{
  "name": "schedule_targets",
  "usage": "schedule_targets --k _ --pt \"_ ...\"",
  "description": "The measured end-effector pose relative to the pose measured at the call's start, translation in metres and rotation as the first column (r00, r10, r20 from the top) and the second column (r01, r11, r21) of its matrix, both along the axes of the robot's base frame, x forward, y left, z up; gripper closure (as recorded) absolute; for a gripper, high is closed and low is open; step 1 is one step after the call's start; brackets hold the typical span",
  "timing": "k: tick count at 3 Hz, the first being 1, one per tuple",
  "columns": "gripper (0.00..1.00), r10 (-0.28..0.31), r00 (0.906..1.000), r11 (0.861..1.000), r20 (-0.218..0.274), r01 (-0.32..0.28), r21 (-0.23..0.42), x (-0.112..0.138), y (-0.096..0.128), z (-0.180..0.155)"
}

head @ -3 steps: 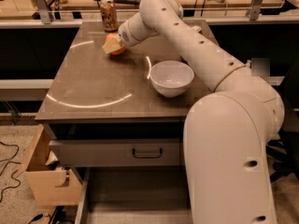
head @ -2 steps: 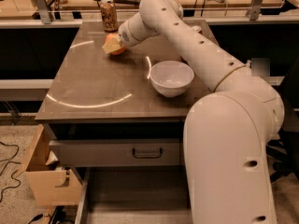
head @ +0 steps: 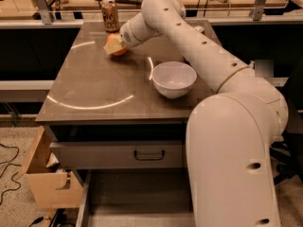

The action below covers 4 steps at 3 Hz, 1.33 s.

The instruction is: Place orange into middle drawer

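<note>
The orange [head: 118, 50] rests on the grey table top [head: 94, 79] near its far edge, mostly covered by my gripper. My gripper [head: 114, 45] is at the orange, reaching it from the right at the end of the long white arm. The middle drawer [head: 137, 197] stands pulled out at the bottom of the view, below the table. Its flat grey floor shows, with a pale rail [head: 83, 202] on its left side. The robot's body hides its right part.
A white bowl [head: 173, 78] stands on the table to the right of the orange, under the arm. A soda can [head: 110, 14] stands at the table's far edge. A shut drawer front with a dark handle [head: 149, 154] is above the open drawer. A cardboard box [head: 47, 174] sits at the left.
</note>
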State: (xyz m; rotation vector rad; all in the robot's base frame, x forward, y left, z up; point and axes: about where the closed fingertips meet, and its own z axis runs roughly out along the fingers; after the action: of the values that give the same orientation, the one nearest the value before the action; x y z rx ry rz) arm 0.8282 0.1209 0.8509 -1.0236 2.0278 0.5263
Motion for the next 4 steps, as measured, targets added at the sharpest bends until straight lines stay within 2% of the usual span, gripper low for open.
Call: schedule_targets --k 2,4 --pt "1.0 0.0 1.0 1.0 0.001 0.0 -0.001 0.0 0.0 0.001" --pt "1.0 0.018 0.994 0.997 0.108 -0.01 -0.072 -0.018 0.005 0.081"
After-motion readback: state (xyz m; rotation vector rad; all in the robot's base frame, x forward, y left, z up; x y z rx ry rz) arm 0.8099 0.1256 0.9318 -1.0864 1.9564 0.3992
